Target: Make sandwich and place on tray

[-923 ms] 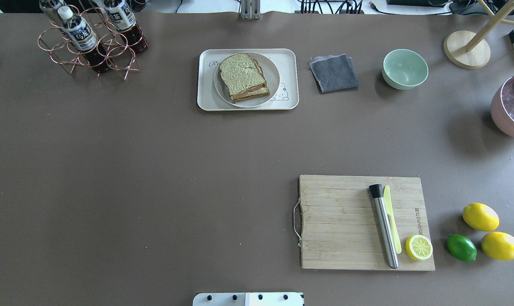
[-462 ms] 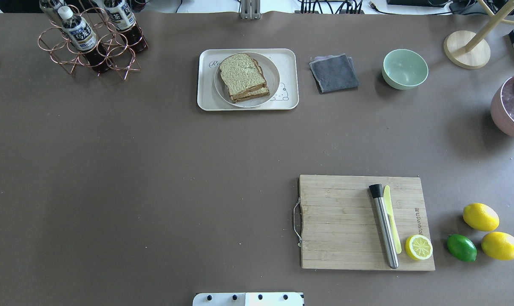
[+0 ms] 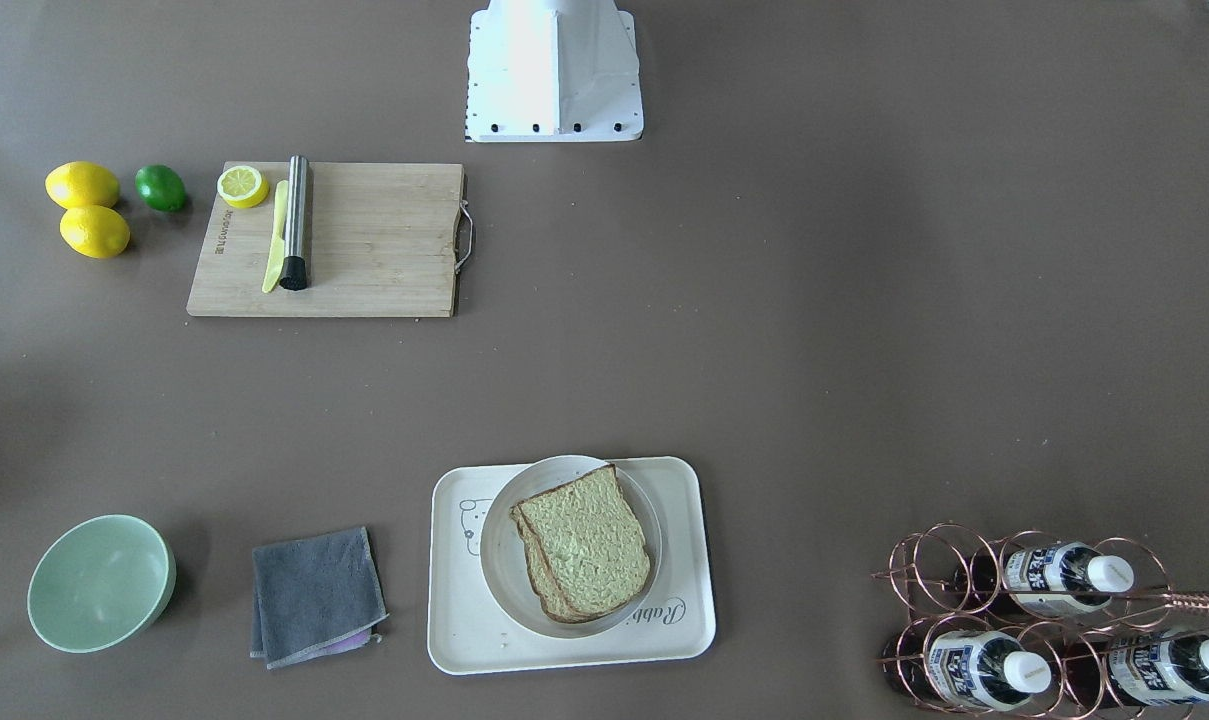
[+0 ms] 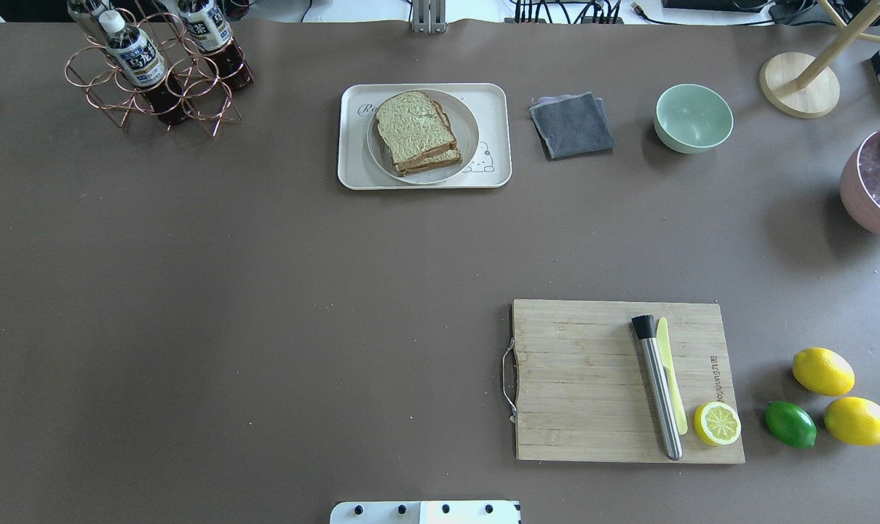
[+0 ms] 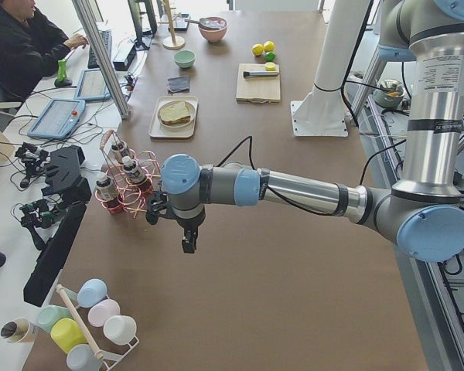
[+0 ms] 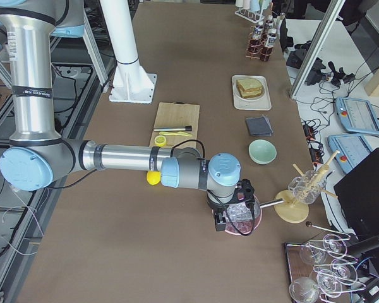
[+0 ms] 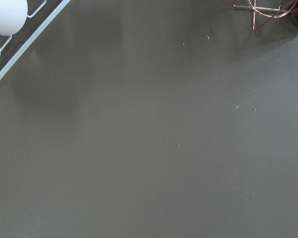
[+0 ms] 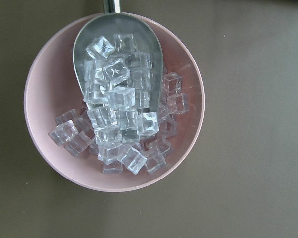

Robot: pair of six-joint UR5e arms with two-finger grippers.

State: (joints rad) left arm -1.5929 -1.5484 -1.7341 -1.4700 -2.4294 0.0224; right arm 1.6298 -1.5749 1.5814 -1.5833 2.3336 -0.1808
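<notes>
On the desk [image 4: 265, 291] the tray [image 4: 352, 173] carries a plate [image 4: 469, 122], and the sandwich [image 4: 414, 131] lies stacked on it, so the task looks done. The left gripper [image 5: 187, 244] and right gripper [image 6: 220, 223] hang well apart from it at the desk's ends. I cannot tell whether either is open or closed.

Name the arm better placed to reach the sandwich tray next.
Left, marginally. The right gripper hangs over the pink bowl of ice, with a green bowl and grey cloth before the cream rectangular tray; the left gripper is nearer, beside the tall copper-wire bottle rack.
</notes>
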